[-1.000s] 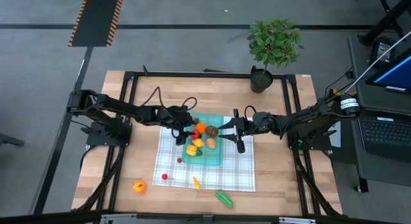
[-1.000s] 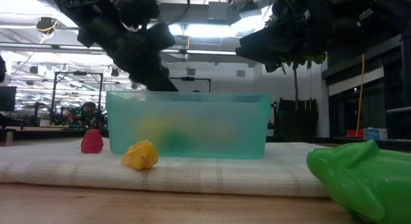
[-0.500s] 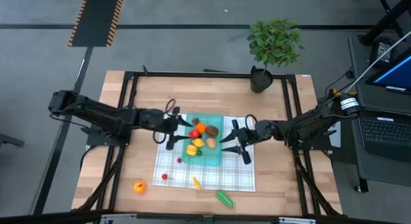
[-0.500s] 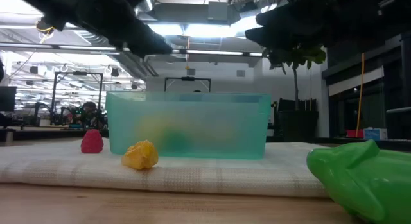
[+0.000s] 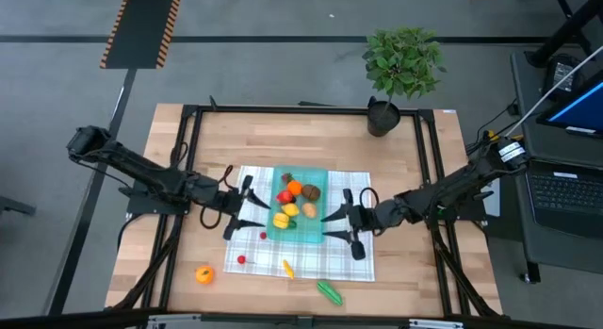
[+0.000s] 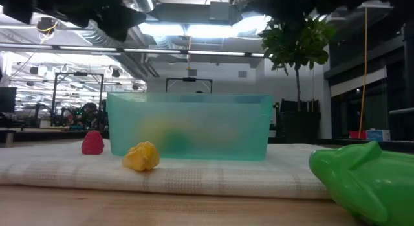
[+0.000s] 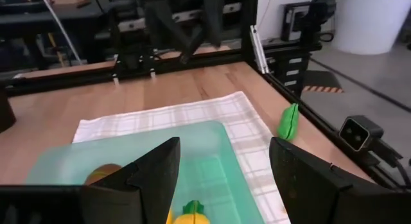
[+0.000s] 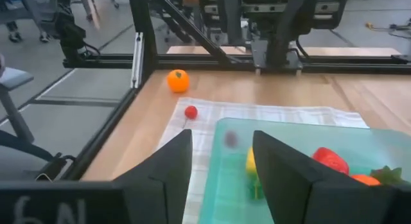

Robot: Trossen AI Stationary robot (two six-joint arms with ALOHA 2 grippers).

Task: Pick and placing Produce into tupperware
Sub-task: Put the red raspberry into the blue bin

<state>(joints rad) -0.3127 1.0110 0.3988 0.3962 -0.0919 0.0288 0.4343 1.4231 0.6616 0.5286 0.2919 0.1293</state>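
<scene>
- Two tools hang over the checked cloth (image 5: 301, 237), one on each side of the tupperware (image 5: 316, 231), and neither holds anything.
- The left tool (image 5: 247, 208) is beside the tupperware's left wall with its fingers spread apart and empty.
- The right tool (image 5: 341, 222) is beside the tupperware's right wall, fingers likewise spread wide and empty.
- The tupperware, a shallow translucent teal box, sits on the middle of the cloth on the wooden bench (image 5: 217, 140).
- Inside it lie several produce pieces: a red one (image 5: 284, 196), an orange one (image 5: 295, 188), a brown one (image 5: 312, 190) and a yellow one (image 5: 281, 219).
- Outside it, on the cloth, lie a small red piece (image 5: 241, 259) and a small yellow piece (image 5: 287, 269), both near the cloth's front edge.
- On the bare bench lie an orange fruit (image 5: 203, 274), near the front left, and a green vegetable (image 5: 329, 291), just off the cloth's front edge.
- A leafy potted plant (image 5: 401, 70) stands at the far edge of the bench, well apart from the cloth.
</scene>
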